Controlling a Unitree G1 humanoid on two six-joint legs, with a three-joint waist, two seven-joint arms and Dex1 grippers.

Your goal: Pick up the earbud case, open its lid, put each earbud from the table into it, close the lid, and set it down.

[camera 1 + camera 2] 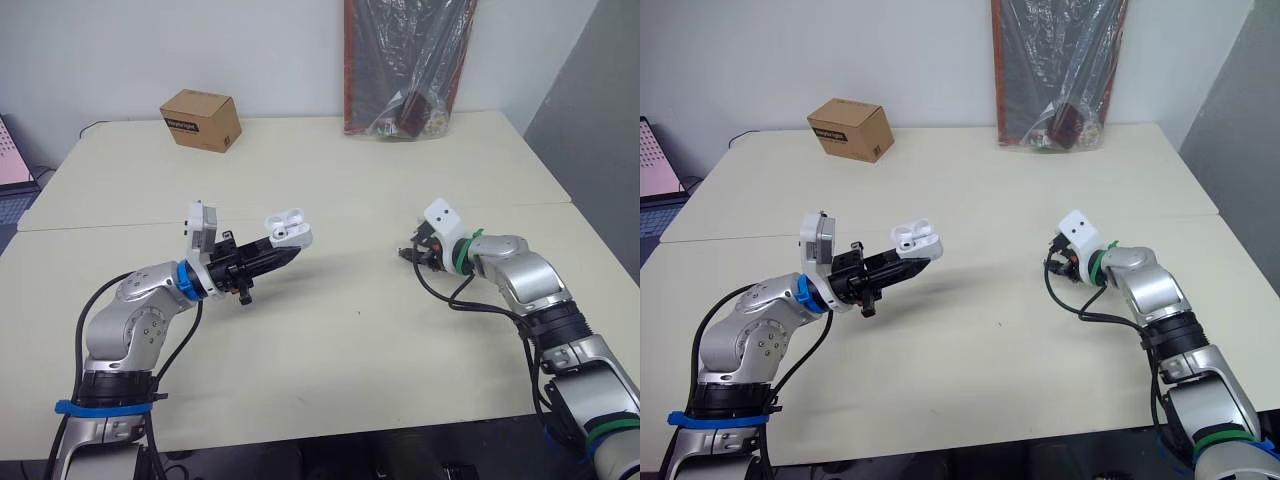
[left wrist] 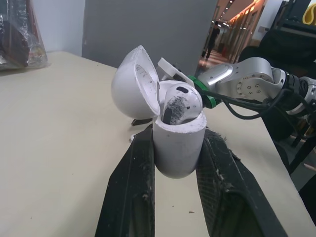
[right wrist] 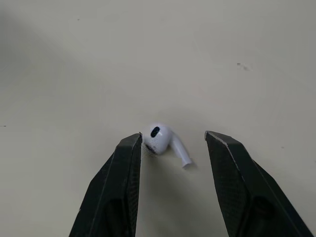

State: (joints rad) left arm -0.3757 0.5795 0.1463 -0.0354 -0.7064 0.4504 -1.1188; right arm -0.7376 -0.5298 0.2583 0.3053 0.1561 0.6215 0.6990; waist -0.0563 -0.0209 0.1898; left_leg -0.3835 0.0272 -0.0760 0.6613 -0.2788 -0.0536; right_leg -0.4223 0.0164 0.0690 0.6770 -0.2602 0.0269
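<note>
Seen from the head cameras, the left gripper (image 1: 286, 252) is raised above the table (image 1: 330, 350), its 2 black fingers clamped on the white earbud case (image 1: 290, 234), which stands open. Well apart from it, on the robot's right, the right gripper (image 1: 408, 253) hangs low over the tabletop. A cardboard box (image 1: 201, 119) and a plastic bag (image 1: 405, 70) sit at the far edge, away from the work. Along the left wrist, the case is upright between the fingers, held by its lower body. Its lid (image 2: 133, 81) is swung right back on the hinge, and 1 seated earbud (image 2: 178, 101) rests head-up in the opening. I cannot make out the slot beside it. Along the right wrist, the fingers are partly open with nothing between them but the loose earbud (image 3: 160, 139). It lies on its side on the table, its rounded head just beside 1 finger and its stem pointing toward the other. To my eye the job is at the 2nd earbud, with 1 stowed and 1 to fetch. The next move calls for the right gripper to come down and close gently on that small, smooth bud without flicking it away. It must then carry it across and drop it stem-first into the free slot, before the lid is shut and the case set down.
</note>
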